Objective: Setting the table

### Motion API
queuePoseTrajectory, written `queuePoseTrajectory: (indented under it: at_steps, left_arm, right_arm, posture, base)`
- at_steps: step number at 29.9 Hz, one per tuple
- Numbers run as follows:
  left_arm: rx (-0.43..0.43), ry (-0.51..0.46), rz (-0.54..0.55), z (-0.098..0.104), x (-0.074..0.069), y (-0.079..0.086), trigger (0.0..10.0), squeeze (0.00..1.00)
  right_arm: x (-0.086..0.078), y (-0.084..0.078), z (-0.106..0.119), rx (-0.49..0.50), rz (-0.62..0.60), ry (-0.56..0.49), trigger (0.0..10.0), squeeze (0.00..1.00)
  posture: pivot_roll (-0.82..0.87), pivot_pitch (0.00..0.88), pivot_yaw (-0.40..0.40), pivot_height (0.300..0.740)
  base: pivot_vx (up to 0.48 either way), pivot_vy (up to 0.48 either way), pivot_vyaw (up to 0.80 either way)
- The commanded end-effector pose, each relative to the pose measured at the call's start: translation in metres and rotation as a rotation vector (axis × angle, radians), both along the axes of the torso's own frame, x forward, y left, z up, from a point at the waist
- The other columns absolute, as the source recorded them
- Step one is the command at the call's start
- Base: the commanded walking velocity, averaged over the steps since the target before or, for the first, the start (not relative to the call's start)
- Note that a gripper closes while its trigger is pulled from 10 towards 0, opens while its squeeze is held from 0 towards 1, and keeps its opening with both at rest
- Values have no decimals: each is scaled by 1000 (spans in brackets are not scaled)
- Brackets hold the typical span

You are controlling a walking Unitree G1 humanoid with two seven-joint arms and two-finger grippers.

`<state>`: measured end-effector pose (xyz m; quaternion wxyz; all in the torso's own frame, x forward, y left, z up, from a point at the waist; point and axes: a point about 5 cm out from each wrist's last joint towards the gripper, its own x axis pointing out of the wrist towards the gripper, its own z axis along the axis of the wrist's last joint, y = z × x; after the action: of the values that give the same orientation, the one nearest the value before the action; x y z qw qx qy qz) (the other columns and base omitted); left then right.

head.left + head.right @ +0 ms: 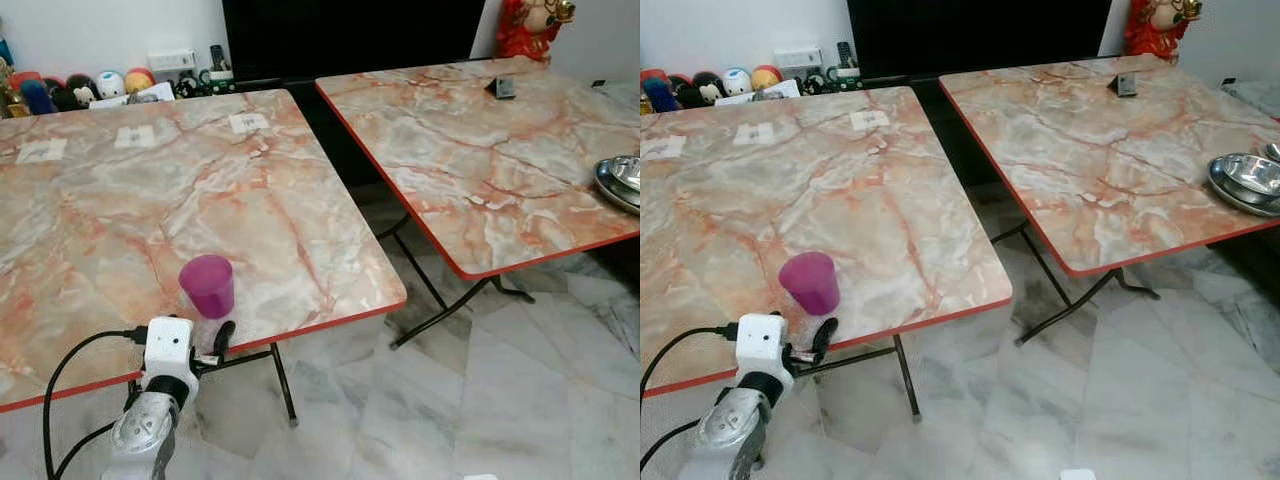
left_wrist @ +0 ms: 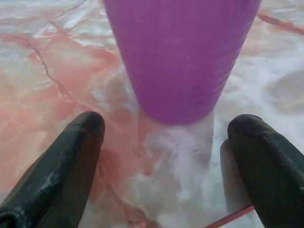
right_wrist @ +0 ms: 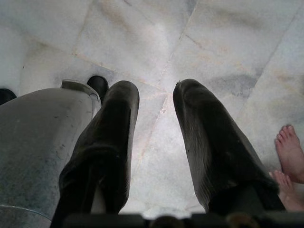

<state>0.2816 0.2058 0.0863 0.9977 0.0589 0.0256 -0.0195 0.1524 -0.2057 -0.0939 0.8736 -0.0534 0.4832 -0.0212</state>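
One purple ribbed plastic cup [image 1: 207, 285] stands upright near the front edge of the marble-patterned folding bench [image 1: 120, 200].
The left claw [image 2: 166, 142], reaching level from below the edge, spreads open just short of it; the right claw [image 3: 156, 137] hangs parted over the floor.

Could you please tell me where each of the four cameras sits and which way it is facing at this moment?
Left eye view: head, looking forward and down at two marble-pattern tables; left arm at lower left.
Right eye view: same head, same scene; shares the purple cup and steel bowls.
Left wrist view: along the left gripper, jaws open, cup just ahead.
Right wrist view: down at the tiled floor, right gripper open, a person's bare feet beside.
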Motion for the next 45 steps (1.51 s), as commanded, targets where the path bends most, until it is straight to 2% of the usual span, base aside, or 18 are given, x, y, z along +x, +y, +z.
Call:
queuePoseTrajectory:
  at_steps: [1,8,19,24,27,45]
  left_arm:
    - [-3,4,1,-2,1,-1,10000,0]
    - [-10,2,2,-3,4,0,10000,0]
    - [-43,2,-20,-6,9,-11,10000,0]
    - [-47,-6,-10,-5,13,-13,10000,0]
    - [-78,-17,13,-2,16,-12,10000,0]
    - [-80,-29,25,-2,24,-15,10000,0]
  right_arm:
    - [-5,0,-2,2,-1,12,10000,0]
    - [-4,0,-2,2,2,13,10000,0]
    - [-4,0,-1,-1,11,14,10000,0]
    - [-4,0,-2,-2,16,16,10000,0]
    - [-4,0,-2,-2,16,17,10000,0]
    - [-4,0,-2,-1,17,18,10000,0]
  posture:
    - [19,72,-15,740]
    - [22,77,-20,740]
    - [20,80,-22,740]
    - [20,80,-22,740]
    - [15,85,-23,740]
    - [13,88,-24,740]
  base:
    - [0,0,0]
    - [0,0,0]
    - [0,0,0]
    - [0,0,0]
    - [0,0,0]
    - [0,0,0]
